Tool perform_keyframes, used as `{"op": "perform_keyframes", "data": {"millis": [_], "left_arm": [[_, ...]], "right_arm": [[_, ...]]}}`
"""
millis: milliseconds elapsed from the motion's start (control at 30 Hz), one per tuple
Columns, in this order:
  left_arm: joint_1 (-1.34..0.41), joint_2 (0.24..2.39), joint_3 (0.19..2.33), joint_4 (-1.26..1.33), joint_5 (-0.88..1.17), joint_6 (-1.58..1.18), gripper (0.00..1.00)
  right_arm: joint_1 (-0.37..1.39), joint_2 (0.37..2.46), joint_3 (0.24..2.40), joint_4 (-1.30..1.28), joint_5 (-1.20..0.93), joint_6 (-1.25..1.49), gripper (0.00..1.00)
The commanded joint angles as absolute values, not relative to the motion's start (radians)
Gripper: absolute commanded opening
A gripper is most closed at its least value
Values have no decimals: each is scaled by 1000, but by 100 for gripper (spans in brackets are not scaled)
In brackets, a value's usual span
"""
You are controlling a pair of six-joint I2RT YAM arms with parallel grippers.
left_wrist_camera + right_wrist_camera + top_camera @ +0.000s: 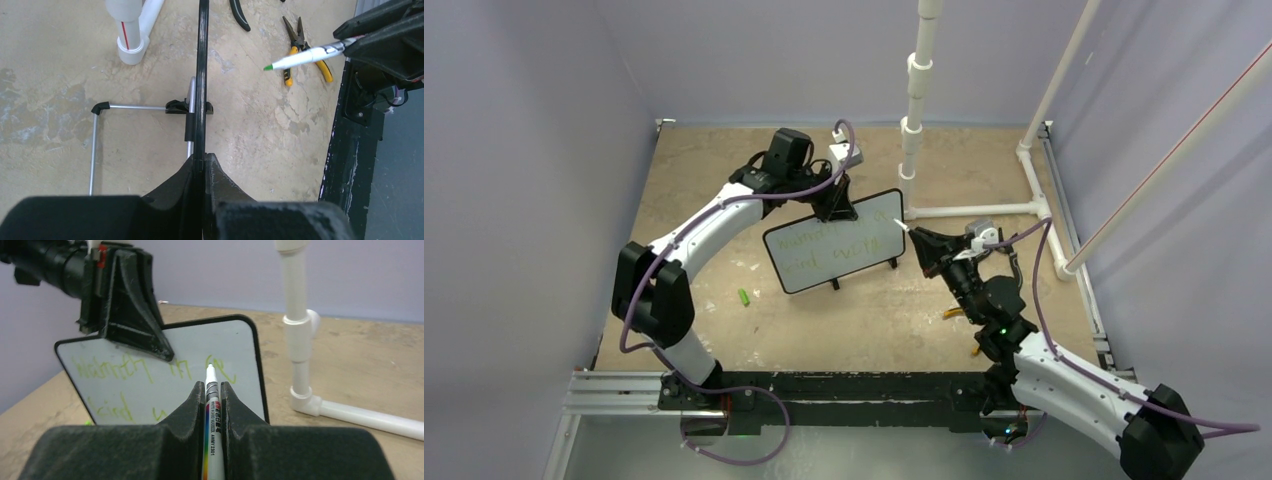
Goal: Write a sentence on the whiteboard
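The whiteboard (819,275) stands tilted on the table, its black frame seen edge-on in the left wrist view (202,60). The sentence (829,245) is faint green writing in two lines (115,372). My left gripper (836,206) is shut on the board's top edge (205,157). My right gripper (921,245) is shut on a white marker (212,405) with a green tip. The tip points at the right end of the upper line. In the left wrist view the marker (305,56) sits a short gap off the board face.
White PVC pipes (914,120) stand behind and to the right of the board. A green cap (744,297) lies left of the board. Yellow-handled pliers (300,40) lie near the right arm. A metal rail (824,390) runs along the near table edge.
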State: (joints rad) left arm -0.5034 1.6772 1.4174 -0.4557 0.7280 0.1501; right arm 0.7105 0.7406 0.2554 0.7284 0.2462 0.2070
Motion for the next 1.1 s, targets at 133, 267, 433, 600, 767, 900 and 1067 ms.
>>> {"op": "perform_keyframes", "data": {"millis": [133, 267, 433, 600, 767, 900, 1067], "left_arm": [[-508, 1686, 1300, -483, 800, 179, 0], [-508, 1674, 1285, -449, 790, 167, 0], [-509, 1669, 1272, -433, 778, 156, 0], [-509, 1669, 1270, -431, 784, 152, 0], [-511, 1669, 1270, -428, 792, 150, 0], [-511, 1668, 1270, -427, 797, 150, 0], [-511, 1666, 1269, -427, 802, 150, 0]], "right_arm": [[710, 846, 230, 742, 35, 184, 0], [710, 941, 256, 752, 50, 182, 0], [710, 1004, 274, 786, 69, 174, 0], [710, 1014, 276, 819, 120, 172, 0], [709, 1042, 286, 846, 143, 163, 0], [709, 1061, 297, 867, 152, 153, 0], [710, 1084, 305, 882, 151, 148, 0]]}}
